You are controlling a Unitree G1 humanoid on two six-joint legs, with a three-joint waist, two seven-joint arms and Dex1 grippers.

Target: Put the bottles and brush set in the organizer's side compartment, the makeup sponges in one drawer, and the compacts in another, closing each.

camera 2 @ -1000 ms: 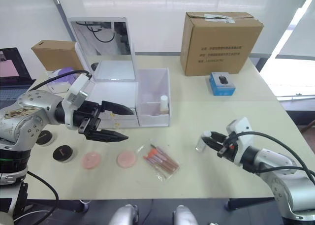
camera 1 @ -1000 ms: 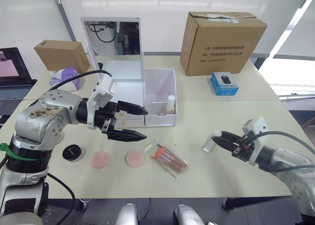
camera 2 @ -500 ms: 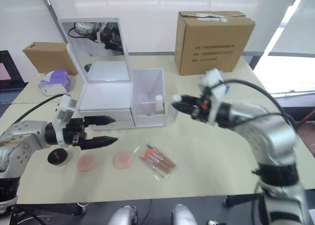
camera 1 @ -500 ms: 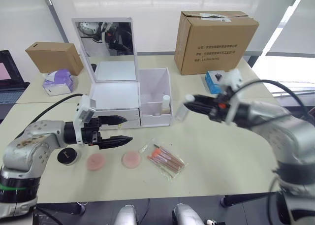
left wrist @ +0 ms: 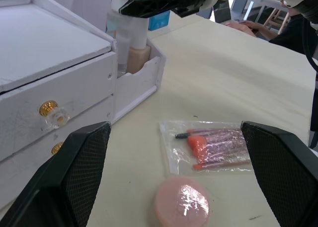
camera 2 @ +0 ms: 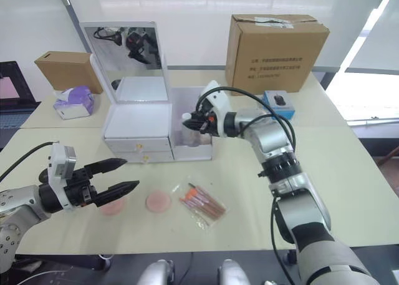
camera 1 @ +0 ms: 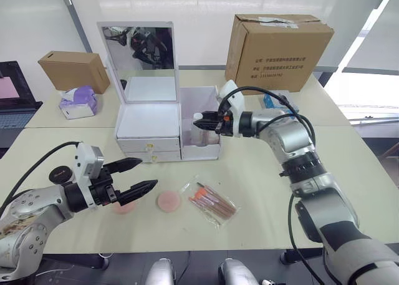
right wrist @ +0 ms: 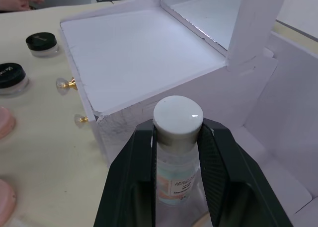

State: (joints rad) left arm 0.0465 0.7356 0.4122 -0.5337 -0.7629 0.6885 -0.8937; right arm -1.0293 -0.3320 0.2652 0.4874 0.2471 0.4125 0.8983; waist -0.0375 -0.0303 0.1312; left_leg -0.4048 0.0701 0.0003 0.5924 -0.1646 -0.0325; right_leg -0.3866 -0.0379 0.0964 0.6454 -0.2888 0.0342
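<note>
The white organizer (camera 1: 149, 120) stands with its mirror lid upright and both drawers shut. My right gripper (camera 1: 202, 122) is shut on a clear bottle with a white cap (right wrist: 177, 118), holding it upright in the side compartment (camera 1: 212, 149) beside a beige bottle (left wrist: 137, 58). My left gripper (camera 1: 148, 173) hovers open low over the table in front of the drawers. One pink makeup sponge (camera 1: 168, 201) lies bare and another (camera 1: 123, 207) is half under the left fingers. The brush set (camera 1: 213, 201) lies to their right. Two black-lidded compacts (right wrist: 41, 41) (right wrist: 11, 76) sit left of the organizer.
A large cardboard box (camera 1: 280, 45) and a blue mouse box (camera 1: 269, 101) stand behind the right arm. A small cardboard box (camera 1: 73, 70), a purple tissue pack (camera 1: 80, 102) and a laptop (camera 1: 9, 88) are at the far left. A person's hand (left wrist: 243, 26) rests beyond the table.
My right arm has carried the bottle from the table's right side over to the side compartment. My left gripper has drawn back and down towards the table's front left, still open.
</note>
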